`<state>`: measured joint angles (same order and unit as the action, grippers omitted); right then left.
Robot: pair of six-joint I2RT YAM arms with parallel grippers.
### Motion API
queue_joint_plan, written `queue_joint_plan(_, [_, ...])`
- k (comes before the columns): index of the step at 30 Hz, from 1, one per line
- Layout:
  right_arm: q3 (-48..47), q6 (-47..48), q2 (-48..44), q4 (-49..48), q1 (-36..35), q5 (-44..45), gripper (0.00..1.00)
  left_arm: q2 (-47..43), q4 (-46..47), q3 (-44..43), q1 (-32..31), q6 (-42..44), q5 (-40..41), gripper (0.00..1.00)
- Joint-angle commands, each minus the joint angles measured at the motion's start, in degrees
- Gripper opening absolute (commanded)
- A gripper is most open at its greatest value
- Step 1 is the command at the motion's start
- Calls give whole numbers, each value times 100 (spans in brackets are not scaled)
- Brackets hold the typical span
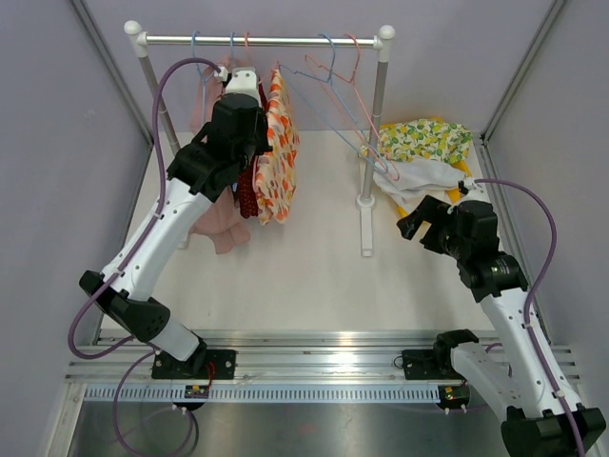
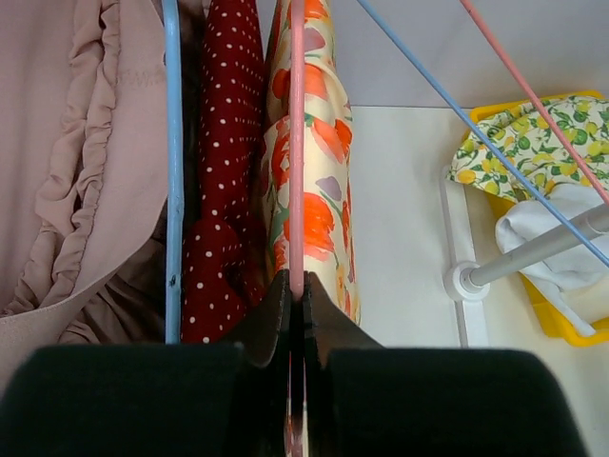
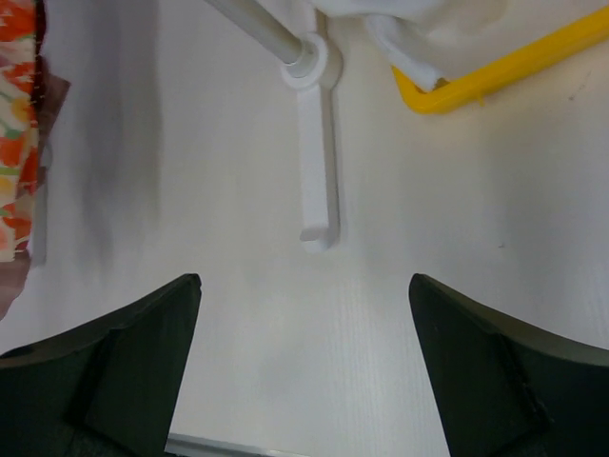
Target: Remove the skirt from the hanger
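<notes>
**overhead view.** the left arm reaches up to the rail (image 1: pixel 262 41) of the clothes rack, its wrist buried among the hanging garments. the floral skirt (image 1: pixel 279 152), orange on cream, hangs from the rail just to the right of that wrist. the left jaws themselves are hidden here. the right arm stands well apart on the other side, and the right gripper (image 1: pixel 414 221) hovers above the bare tabletop (image 1: pixel 314 276), near a white cloth (image 1: pixel 419 179) and a lemon-print cloth (image 1: pixel 425 139).

**left wrist view.** this view supplies what the overhead one hides. the left gripper (image 2: pixel 296 290) is clenched on the wire of the pink hanger (image 2: pixel 296 143), which runs straight down into the closed jaws. the floral skirt is draped over that wire, and its cloth shows on both sides of it. to the left hang a red dotted garment (image 2: pixel 224 190), a blue hanger (image 2: pixel 172 190) and a pale pink ruffled garment (image 2: pixel 67 171). two bare hanger wires (image 2: pixel 447 95) cross the upper right, above a yellow bin (image 2: pixel 547 319) that holds the cloths.

**right wrist view.** the right jaws stand wide apart, grasping nothing, with only tabletop between them. beyond them lie the white rack foot (image 3: pixel 319 162) and a corner of the yellow bin. the edge of the floral skirt shows at the far left of this view.
</notes>
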<state>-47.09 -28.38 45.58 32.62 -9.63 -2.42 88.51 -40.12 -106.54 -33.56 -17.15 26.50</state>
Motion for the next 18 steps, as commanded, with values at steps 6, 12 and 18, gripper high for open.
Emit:
queue_joint_plan(6, [-1829,753,160,-616,-1747,-568,98,-264,-65,-1078,-256,115,-339,0])
queue_joint_plan(12, [-2822,1378,1258,-669,-3886,863,98,-45,-453,-1896,-704,168,-22,0])
queue_joint_plan(18, [-3885,1730,2638,-897,-5663,1999,99,-123,-462,-1827,-933,10,92,0])
